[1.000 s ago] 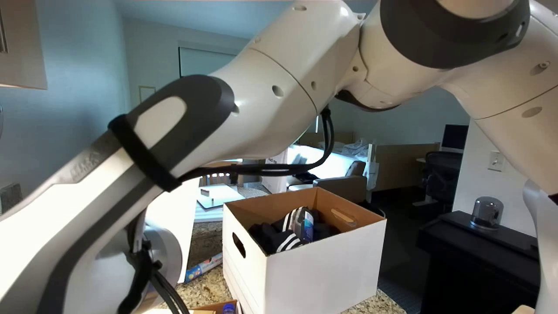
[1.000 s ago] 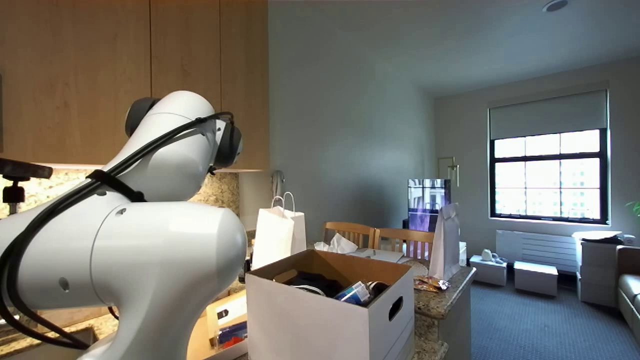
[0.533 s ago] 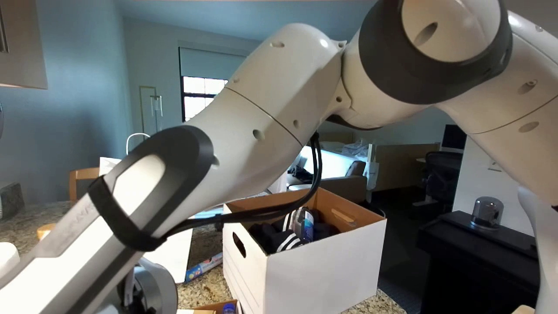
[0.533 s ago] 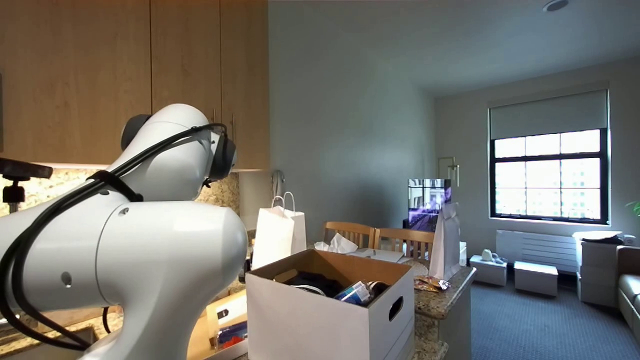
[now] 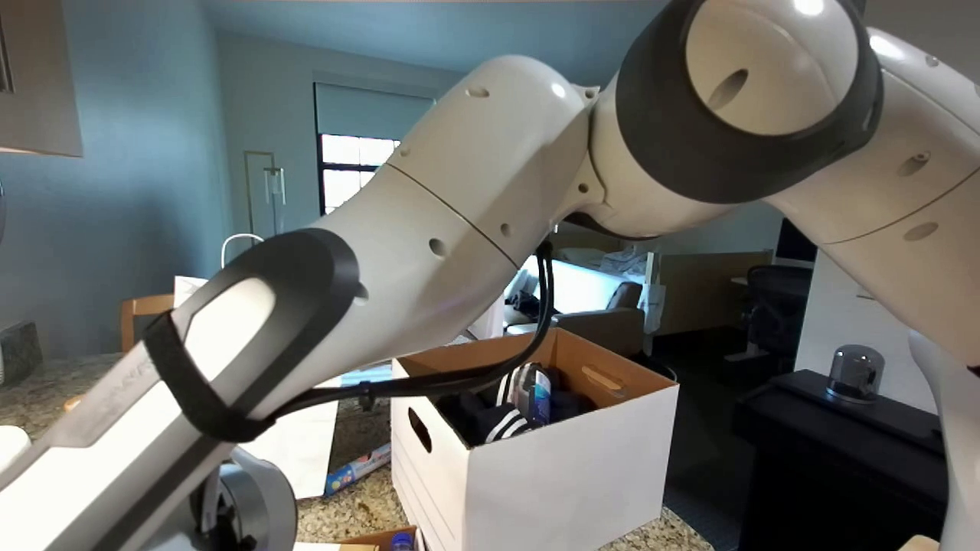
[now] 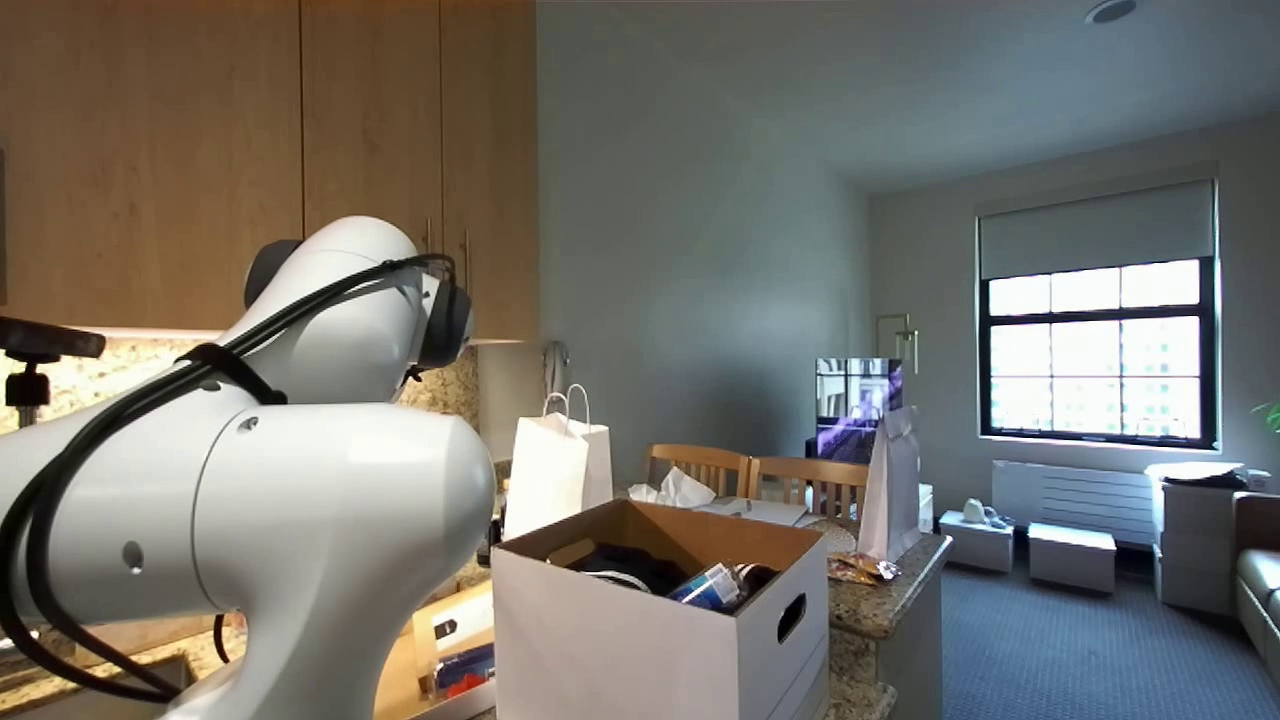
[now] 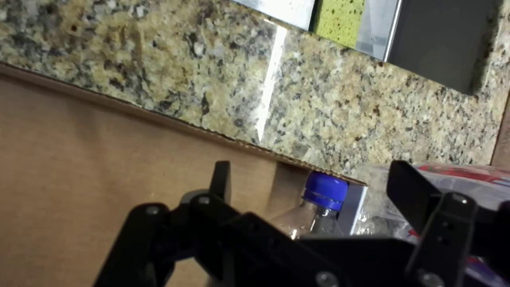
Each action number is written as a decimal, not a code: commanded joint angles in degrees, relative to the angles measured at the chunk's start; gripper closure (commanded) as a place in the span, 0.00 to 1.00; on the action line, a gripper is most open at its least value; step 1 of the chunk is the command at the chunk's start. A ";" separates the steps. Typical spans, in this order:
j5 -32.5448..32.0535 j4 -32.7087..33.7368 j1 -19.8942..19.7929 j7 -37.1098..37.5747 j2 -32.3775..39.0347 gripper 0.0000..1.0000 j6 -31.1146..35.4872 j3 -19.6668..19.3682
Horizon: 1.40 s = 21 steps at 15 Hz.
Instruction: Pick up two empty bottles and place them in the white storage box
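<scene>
Pointing its blue cap (image 7: 326, 190) into the far right corner of an open cardboard box (image 7: 79, 159), a clear bottle (image 7: 306, 221) shows in the wrist view, its long axis slanting from near left to far right; the hand (image 7: 312, 179) hides its lower part. The hand is spread wide, fingers (image 7: 220, 181) to the left and right of the cap in that view; whether they touch the bottle, I cannot tell. Crinkled clear plastic (image 7: 462, 181) with red marks lies just right of the corner. Past the far rim runs the counter (image 7: 199, 79), speckled stone with a bright streak of light, and beyond its edge part of a yellow-green speckled block (image 7: 338, 22) shows. Just beside the cardboard box, in both exterior views, the white storage box (image 5: 566, 482) stands upright; in it another bottle (image 6: 712, 587), blue-labelled, lies tilted among dark cloth (image 5: 468, 417), its cap end indistinct. In an exterior view a blue patterned tube (image 5: 356, 468) lies on the counter left of the white storage box. Farther off come a white paper bag (image 6: 560, 475), wooden chairs (image 6: 810, 466), a lit screen (image 6: 850, 400) and, at far right, a window (image 6: 1095, 350) above blue-grey carpet (image 6: 1040, 650).
</scene>
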 commanded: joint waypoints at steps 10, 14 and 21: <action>-1.97 25.16 2.73 0.39 16.40 0.00 -13.96 -3.10; -4.40 29.24 5.83 2.09 18.58 0.00 -19.52 -6.10; -7.11 30.35 9.52 3.87 17.60 0.00 -19.24 -11.30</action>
